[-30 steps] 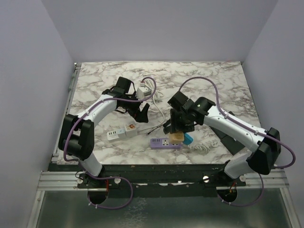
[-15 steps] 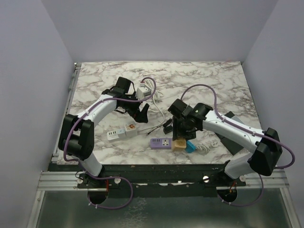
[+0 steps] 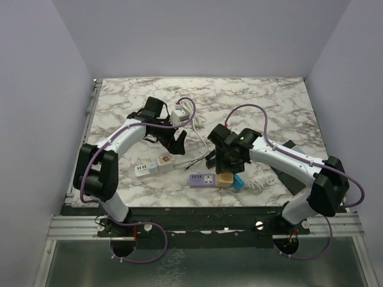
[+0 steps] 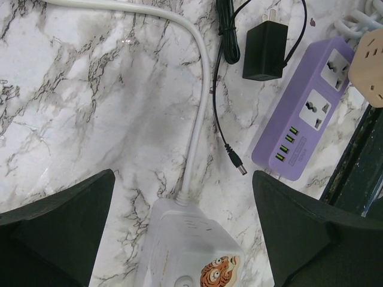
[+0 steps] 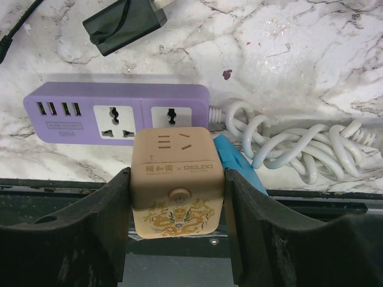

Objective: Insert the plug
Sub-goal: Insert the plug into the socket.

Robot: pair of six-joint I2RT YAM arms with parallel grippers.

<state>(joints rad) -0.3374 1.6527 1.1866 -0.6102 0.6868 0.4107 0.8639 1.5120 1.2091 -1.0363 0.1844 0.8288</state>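
Note:
My right gripper (image 5: pixel 176 182) is shut on a tan cube plug (image 5: pixel 178 179) with a dragon print, gripped on both sides. Its prongs are hidden underneath. The cube (image 3: pixel 224 179) hangs over the near right end of the purple power strip (image 5: pixel 90 110), covering part of the right socket. Seen from above, the right gripper (image 3: pixel 226 177) is at the table's near edge beside that strip (image 3: pixel 202 179). My left gripper (image 4: pixel 182 179) stands wide open above the white power strip (image 4: pixel 191 245) with a tiger sticker, holding nothing.
A black adapter (image 5: pixel 122 18) and its thin cord with a barrel jack (image 4: pixel 238 164) lie just beyond the purple strip. A blue object (image 5: pixel 239 164) and a coiled white cable (image 5: pixel 299 143) sit right of the cube. A white charger block (image 3: pixel 178 115) lies farther back. The dark table rim (image 5: pixel 299 200) is close.
The right arm has lowered the tan cube a little toward the purple strip and swung its wrist left. The left arm has not moved.

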